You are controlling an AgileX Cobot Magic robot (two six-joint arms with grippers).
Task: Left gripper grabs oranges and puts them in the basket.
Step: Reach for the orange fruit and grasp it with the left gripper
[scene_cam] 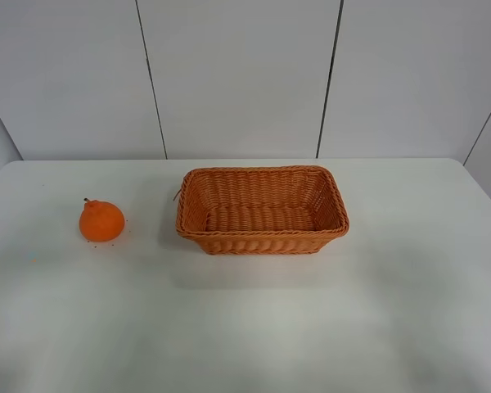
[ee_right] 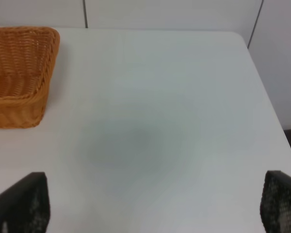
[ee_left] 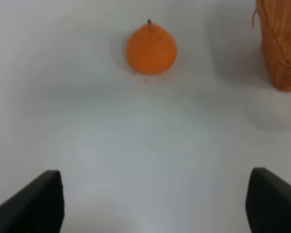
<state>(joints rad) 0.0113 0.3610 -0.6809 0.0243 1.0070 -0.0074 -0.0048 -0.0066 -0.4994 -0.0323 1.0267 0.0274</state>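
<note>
The orange (scene_cam: 102, 220) sits on the white table (scene_cam: 245, 327) at the left, stem end up, apart from the basket (scene_cam: 262, 243), which stands empty at the table's middle. In the left wrist view the orange (ee_left: 151, 48) lies ahead of my left gripper (ee_left: 155, 204), whose black fingertips (ee_left: 39, 199) stand wide apart and empty; a corner of the basket (ee_left: 281, 43) shows beside it. My right gripper (ee_right: 155, 204) is open and empty over bare table, with the basket's end (ee_right: 19, 73) off to one side. Neither arm shows in the exterior view.
Grey wall panels (scene_cam: 245, 74) stand behind the table's far edge. The table's right edge (ee_right: 266, 97) shows in the right wrist view, with dark floor beyond it.
</note>
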